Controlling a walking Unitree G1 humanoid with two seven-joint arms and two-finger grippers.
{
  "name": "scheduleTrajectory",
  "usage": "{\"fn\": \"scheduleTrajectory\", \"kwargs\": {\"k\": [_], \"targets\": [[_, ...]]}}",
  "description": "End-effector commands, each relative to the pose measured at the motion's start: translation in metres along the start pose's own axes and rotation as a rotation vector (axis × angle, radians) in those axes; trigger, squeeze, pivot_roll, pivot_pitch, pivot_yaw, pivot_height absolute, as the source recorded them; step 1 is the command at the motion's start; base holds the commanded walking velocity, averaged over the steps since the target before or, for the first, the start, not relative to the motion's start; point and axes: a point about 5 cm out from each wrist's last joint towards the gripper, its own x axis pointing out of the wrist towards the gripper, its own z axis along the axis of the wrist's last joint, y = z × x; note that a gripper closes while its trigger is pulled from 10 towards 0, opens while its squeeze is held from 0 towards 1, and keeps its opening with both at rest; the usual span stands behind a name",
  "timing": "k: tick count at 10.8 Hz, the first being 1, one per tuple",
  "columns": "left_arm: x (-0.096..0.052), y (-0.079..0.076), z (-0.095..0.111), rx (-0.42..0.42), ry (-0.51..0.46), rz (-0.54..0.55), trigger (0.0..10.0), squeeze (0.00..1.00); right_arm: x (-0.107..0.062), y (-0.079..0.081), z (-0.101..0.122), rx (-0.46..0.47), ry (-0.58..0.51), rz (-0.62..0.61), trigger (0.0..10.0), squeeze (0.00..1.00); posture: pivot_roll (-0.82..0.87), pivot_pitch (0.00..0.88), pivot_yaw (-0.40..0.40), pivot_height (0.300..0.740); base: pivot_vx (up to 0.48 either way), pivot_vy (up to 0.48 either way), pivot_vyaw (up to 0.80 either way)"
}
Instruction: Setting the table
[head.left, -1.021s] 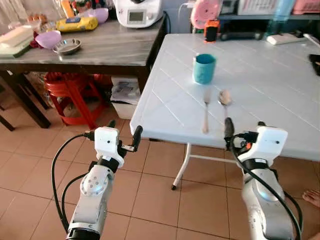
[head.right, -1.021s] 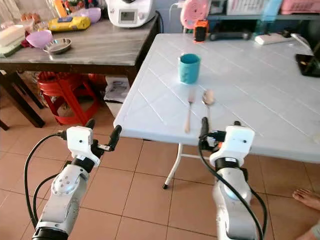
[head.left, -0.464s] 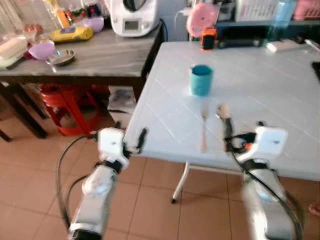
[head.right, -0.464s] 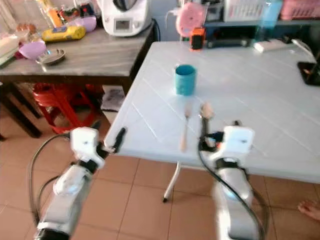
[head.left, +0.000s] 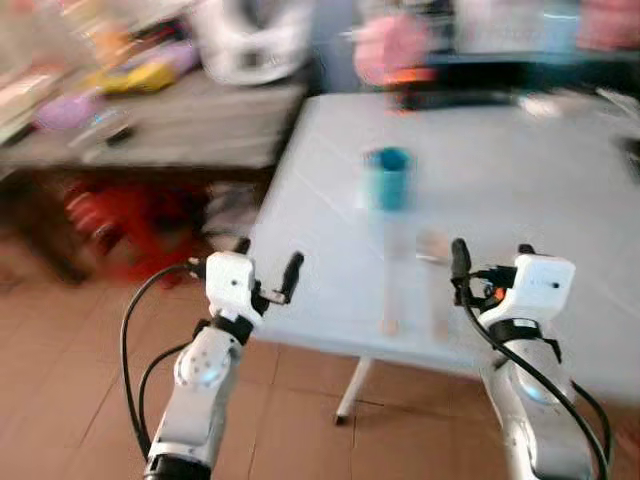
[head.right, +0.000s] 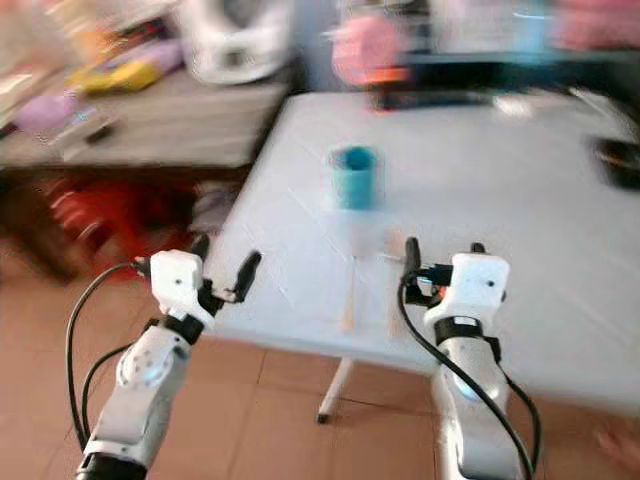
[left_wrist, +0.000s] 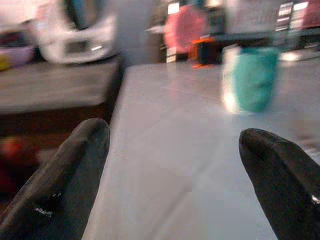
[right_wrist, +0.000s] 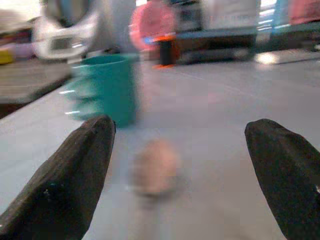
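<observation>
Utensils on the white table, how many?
2, blurred: a fork and a spoon, side by side near the table's front edge, in front of the teal cup. Blur could hide more.

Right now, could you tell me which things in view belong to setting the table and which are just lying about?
For the job: teal cup, fork, spoon, all on the white table.

Lying about: white appliance, red stool, pink item.
</observation>
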Motion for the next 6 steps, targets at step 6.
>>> {"fn": "scheduleTrajectory", "kwargs": {"k": [6], "targets": [[-0.0106,0.0111,-0.0047,0.026,0.04,-0.014,10.0,0.0,0.0001,0.0128,-0.0015,0.055,0.018,0.022,10.0,0.0,-0.07,0.088,0.111,0.74,0.0,0.0,0.0]]}}
